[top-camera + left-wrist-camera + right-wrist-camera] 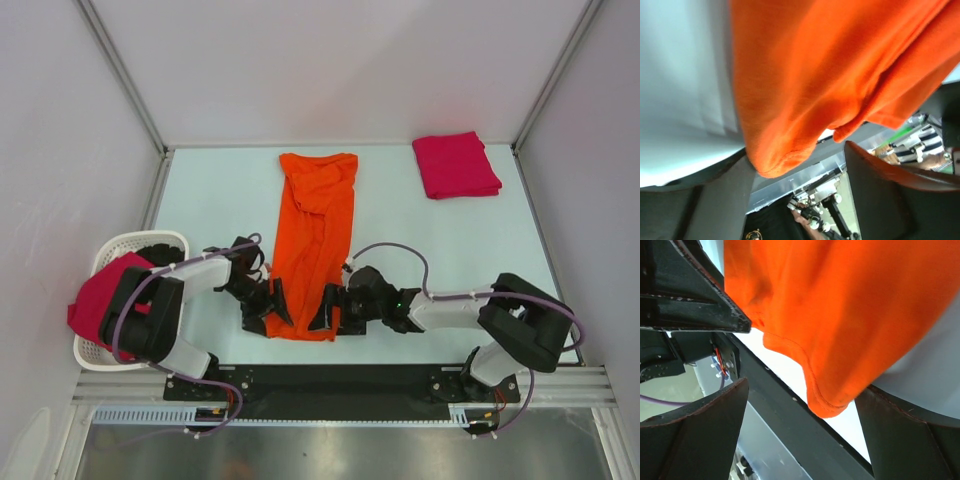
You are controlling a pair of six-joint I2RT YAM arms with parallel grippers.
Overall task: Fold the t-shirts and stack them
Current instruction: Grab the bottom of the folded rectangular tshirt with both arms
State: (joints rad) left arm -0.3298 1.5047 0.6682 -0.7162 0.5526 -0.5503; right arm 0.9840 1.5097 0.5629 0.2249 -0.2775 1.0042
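Pale table (220, 190), white-walled bay. Orange t-shirt (315, 240): one, a long strip at centre frame. Its near corners sit between the wide-spread fingers of the left gripper (267, 308) and right gripper (326, 308), neither clamped. Advice: pinch both corners evenly and lift together. Folded crimson t-shirt (456, 165): one, upper right. Basket (130, 243): one, left edge, holding crimson cloth (100, 295), count unclear.

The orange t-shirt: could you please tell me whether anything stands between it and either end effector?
Nothing visible does. The left end effector and the right end effector each sit open at a near corner of the orange t-shirt, its hem between their jaws.
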